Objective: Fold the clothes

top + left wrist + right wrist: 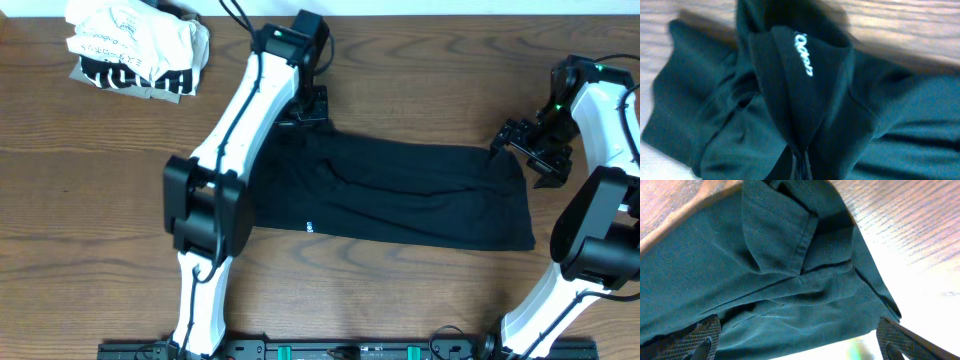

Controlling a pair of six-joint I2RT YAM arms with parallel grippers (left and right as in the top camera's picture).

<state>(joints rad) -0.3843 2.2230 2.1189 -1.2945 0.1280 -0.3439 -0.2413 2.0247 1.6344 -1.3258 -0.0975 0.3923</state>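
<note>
Black shirt [400, 195] lies folded into a long band across the worktop [100, 200], with both hands at its far edge.

Worktop: wood-grain surface carrying all items. Shirt: centre of the overhead view, long axis running 9 to 3 o'clock; a tiny white mark [309, 224] sits near its 6 o'clock edge. In the left wrist view a raised fold of shirt [800, 90] bears a white logo [803, 54]. White bundle [135, 48] with black lettering: at 10 o'clock, well apart from the shirt. Left hand [306, 106]: at the shirt's 11 o'clock corner; its fingers are closed. Right hand [532, 150]: at the 2 o'clock corner; its fingers [700, 337] stand wide apart over the fabric, holding nothing.
</note>
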